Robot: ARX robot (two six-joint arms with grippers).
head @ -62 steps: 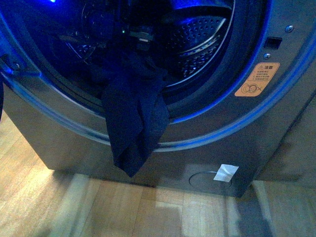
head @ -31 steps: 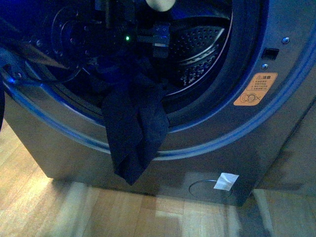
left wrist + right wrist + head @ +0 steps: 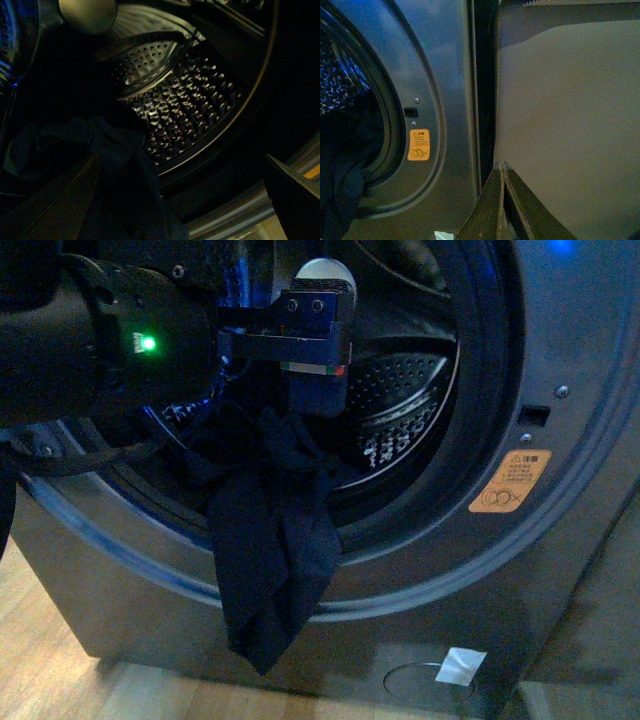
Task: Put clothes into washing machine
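Left gripper (image 3: 312, 390): reaches into the porthole from about 10 o'clock in the front view, black arm with a green light. Its wrist view shows one dark finger (image 3: 55, 200) at 7 o'clock and the other at 4 o'clock, set wide apart, nothing between them. The fingertips themselves are not clearly seen in the front view.
Right gripper (image 3: 501, 200): outside the machine, at its right side; the two dark fingers lie pressed together with no gap, holding nothing.
Clothes (image 3: 270, 540): a dark navy garment draped over the lower lip of the porthole at about 7 o'clock. The upper part is bunched inside the opening just below the left gripper; whether they touch cannot be told. The lower part hangs limp down the front panel.
Washing machine (image 3: 560, 570): dark grey, door opening facing the camera.
Drum (image 3: 180, 105): shiny perforated steel, seen behind the garment.
Orange sticker (image 3: 510, 482): on the front panel at about 4 o'clock of the porthole.
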